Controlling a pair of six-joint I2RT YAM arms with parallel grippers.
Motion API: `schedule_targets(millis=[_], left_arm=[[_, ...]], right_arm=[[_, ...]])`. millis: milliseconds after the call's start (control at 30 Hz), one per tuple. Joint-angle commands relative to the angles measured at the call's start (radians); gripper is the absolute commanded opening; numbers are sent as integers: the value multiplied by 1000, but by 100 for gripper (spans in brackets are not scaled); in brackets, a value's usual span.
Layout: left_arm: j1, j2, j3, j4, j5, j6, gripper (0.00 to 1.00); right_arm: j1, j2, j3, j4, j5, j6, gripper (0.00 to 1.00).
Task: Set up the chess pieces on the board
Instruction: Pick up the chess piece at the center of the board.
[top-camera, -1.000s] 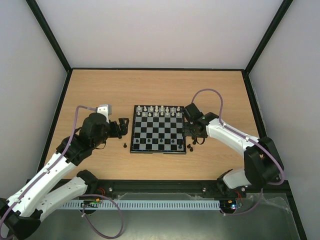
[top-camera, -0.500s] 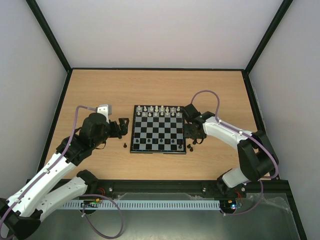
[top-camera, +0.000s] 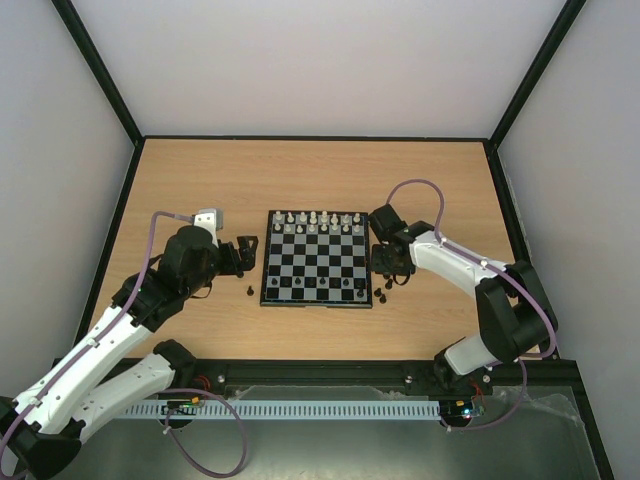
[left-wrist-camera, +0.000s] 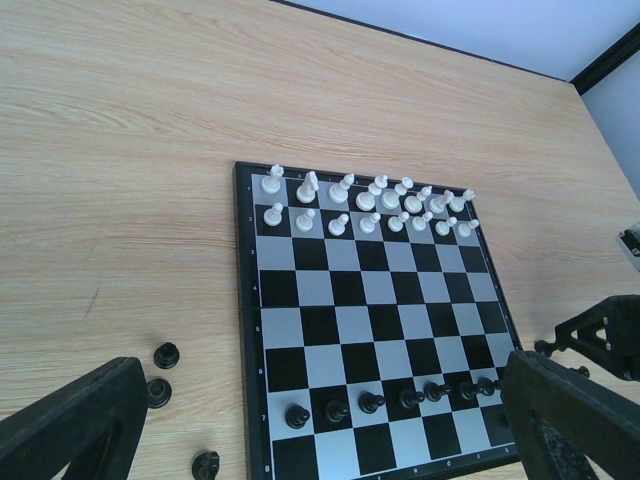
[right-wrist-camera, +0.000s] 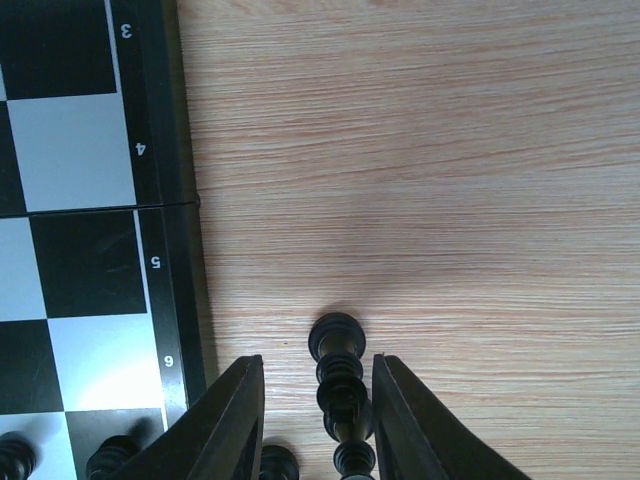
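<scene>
r gripper (right-wrist-camera: 317, 362) jaws apart astride a lying black piece (right-wrist-camera: 338, 385), board (right-wrist-camera: 175, 200) rim just left. l gripper (left-wrist-camera: 325, 380) gapes wide.

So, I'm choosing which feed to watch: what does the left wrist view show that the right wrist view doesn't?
Left wrist only: the whole board, white pieces on its far rows, loose black pieces beside its left edge. Right wrist only: a black piece between the right fingers, off the board. Both: table, board edge, some black pawns.

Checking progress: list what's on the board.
On the board, white pieces fill two far rows; black pieces line one near row. The left gripper's finger covers its near right corner.
</scene>
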Motion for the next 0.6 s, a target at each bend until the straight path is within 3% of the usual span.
schedule_targets(millis=[0,467,567], left_arm=[[7,-11,-14,19,6,15,99],[6,-13,-14,16,9,13,99],[7,-15,-13,16,9,13,100]], right_arm=[[-5,14,-8,-19,-20,-12,30],[-5,40,-18,-22,-13,-8,28],[-5,39,-16,-28,-2,-4,33]])
